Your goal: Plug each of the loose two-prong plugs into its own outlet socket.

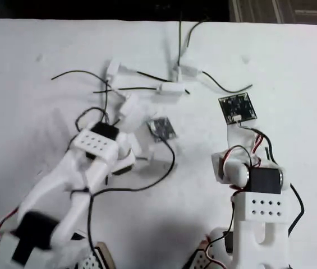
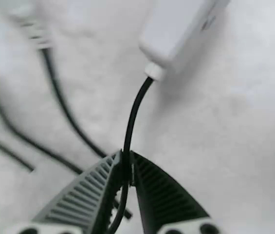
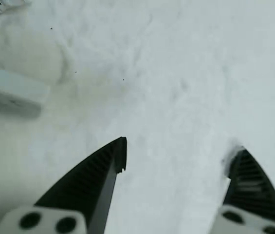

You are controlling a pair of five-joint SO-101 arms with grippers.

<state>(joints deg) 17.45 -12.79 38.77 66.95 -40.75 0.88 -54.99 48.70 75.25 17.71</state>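
Note:
My left gripper [image 2: 126, 168] is shut on a thin black cord [image 2: 133, 114], just below where it enters a white plug body [image 2: 181, 29]. A second white plug [image 2: 30, 27] with its own black cord lies farther off on the white table. From above, the left gripper [image 1: 129, 105] sits beside a white plug body [image 1: 169, 88], with two more white pieces [image 1: 187, 71] [image 1: 116, 70] close by among loose cords. My right gripper [image 3: 181, 158] hangs open over bare table, nothing between its fingers. A white block [image 3: 11, 90] lies some way beyond it.
The white table [image 1: 293, 67] has free room at the far right and far left. Black cords [image 1: 79, 73] trail across the middle back. The right arm [image 1: 259, 190] stands at the front right, and the left arm's [image 1: 63, 185] cable loops over the table's centre.

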